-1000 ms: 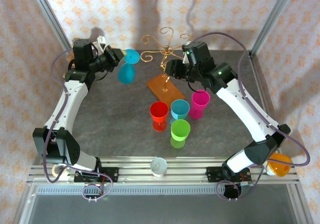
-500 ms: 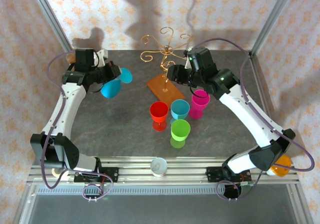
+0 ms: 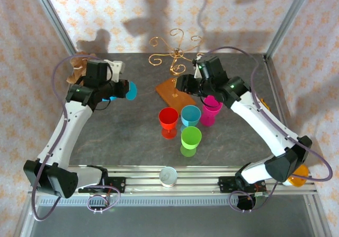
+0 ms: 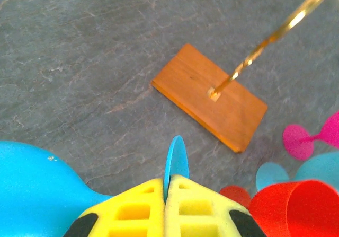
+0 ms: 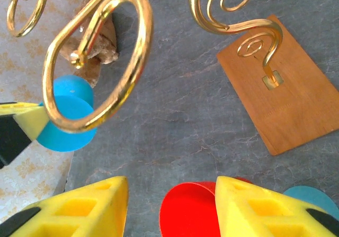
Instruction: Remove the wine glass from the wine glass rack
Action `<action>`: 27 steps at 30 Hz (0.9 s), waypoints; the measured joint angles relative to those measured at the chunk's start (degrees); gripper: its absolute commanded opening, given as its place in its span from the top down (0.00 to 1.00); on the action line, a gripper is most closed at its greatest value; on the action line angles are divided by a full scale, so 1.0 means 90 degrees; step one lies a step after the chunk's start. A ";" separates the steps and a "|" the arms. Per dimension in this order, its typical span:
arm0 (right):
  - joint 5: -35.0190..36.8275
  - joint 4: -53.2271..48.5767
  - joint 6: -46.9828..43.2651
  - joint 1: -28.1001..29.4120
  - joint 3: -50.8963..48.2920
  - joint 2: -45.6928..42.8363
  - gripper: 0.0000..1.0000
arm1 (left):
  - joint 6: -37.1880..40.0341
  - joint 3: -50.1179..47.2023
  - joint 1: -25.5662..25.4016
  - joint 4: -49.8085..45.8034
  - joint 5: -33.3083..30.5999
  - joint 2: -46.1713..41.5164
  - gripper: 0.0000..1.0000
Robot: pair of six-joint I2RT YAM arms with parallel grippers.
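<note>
Close up, the left gripper [image 4: 166, 188] pinches the foot of the wine glass [image 4: 176, 160]; from above, the glass hangs near the table's [image 3: 122, 136] left edge — off the rack [image 3: 172, 94] by the far edge, where the right gripper [image 3: 183, 83] stands half-open, empty.

Counting two blue wine glasses [image 3: 130, 90] [image 3: 190, 115], one red glass [image 3: 168, 118], one green glass [image 3: 191, 137], one pink glass [image 3: 212, 105], one orange glass [image 3: 295, 173], and one gold wire rack [image 3: 168, 92].

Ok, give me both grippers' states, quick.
Left gripper: shut on the blue wine glass, pinching its foot.
Right gripper: open, holding nothing.
</note>
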 measured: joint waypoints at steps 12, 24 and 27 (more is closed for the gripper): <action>-0.0216 0.0347 0.0024 -0.0002 -0.0415 -0.0403 0.53 | 0.0959 -0.0903 -0.1105 -0.0250 -0.1902 -0.1282 1.00; -0.0124 0.0306 0.0012 -0.0002 -0.0576 -0.0775 0.53 | 0.2047 -0.1928 -0.3016 -0.0206 -0.3942 -0.1875 1.00; -0.0015 0.0262 -0.0005 -0.0002 -0.0578 -0.1054 0.53 | 0.2285 -0.2220 -0.3368 -0.0131 -0.4340 -0.2089 1.00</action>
